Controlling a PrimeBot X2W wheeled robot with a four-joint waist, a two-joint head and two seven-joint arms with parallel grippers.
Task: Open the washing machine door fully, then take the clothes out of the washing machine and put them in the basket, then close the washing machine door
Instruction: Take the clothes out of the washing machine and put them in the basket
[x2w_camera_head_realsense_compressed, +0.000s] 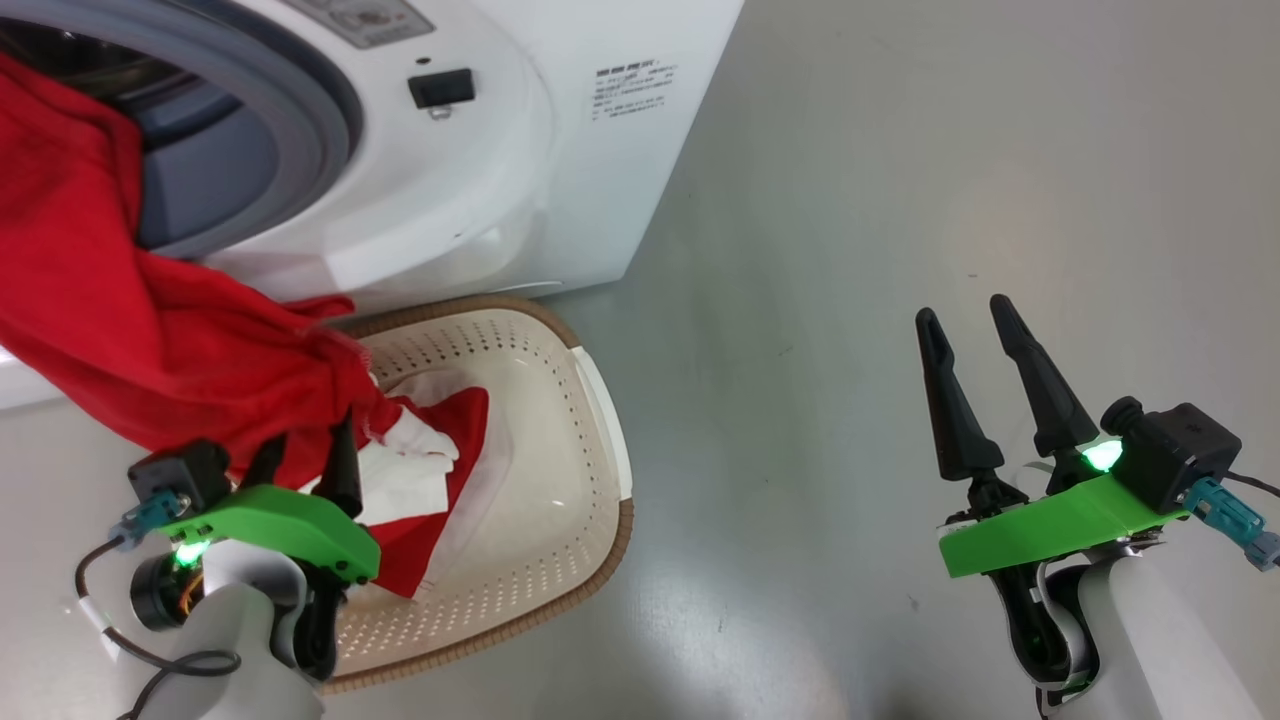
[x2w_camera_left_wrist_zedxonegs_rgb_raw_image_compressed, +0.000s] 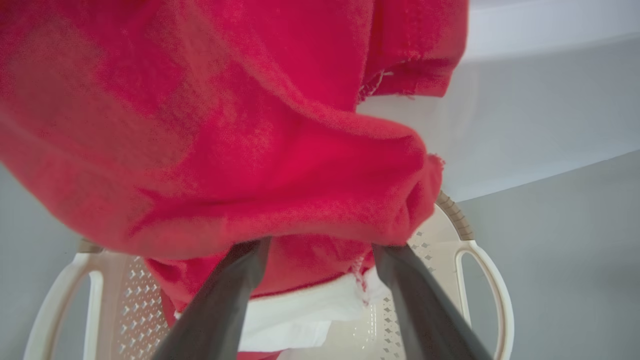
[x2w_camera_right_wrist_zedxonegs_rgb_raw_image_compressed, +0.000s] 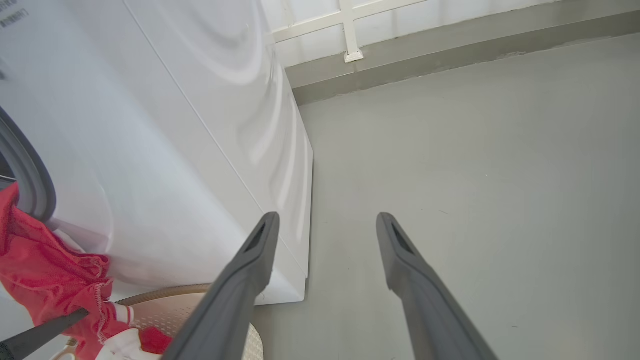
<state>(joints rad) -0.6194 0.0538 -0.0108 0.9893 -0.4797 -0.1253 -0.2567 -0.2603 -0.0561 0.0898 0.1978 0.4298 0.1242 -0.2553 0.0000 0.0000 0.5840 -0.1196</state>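
washing machine (x2w_camera_head_realsense_compressed: 520, 170) takes the upper left of the head view, drum mouth exposed inside the grey gasket (x2w_camera_head_realsense_compressed: 310, 110); red garment (x2w_camera_head_realsense_compressed: 110, 320) runs from that mouth down the front panel toward centre-left, so I judge it half out, not delivered; its lower bunch hangs over the basket (x2w_camera_head_realsense_compressed: 600, 440), which sits on the floor (x2w_camera_head_realsense_compressed: 900, 150) tight against the machine's foot, right under the mouth so cloth drops straight in; a white piece (x2w_camera_head_realsense_compressed: 410, 470) with more red lies inside it already.

my left gripper (x2w_camera_head_realsense_compressed: 305, 445) is at lower left, over the basket's near rim; in the left wrist view my fingers (x2w_camera_left_wrist_zedxonegs_rgb_raw_image_compressed: 235, 290) stand apart with the red bunch draped over both tips, not pinched; only drape and friction hold it there; likely risk: the tail up at the drum drags the bunch out over the rim.

my right gripper (x2w_camera_head_realsense_compressed: 962, 310) is at lower right over bare floor, well apart from the cloth; fingers spread wide, empty; parked there to keep clear, I'd say.

next, as I read it: regrip higher up the garment, pull the rest out.
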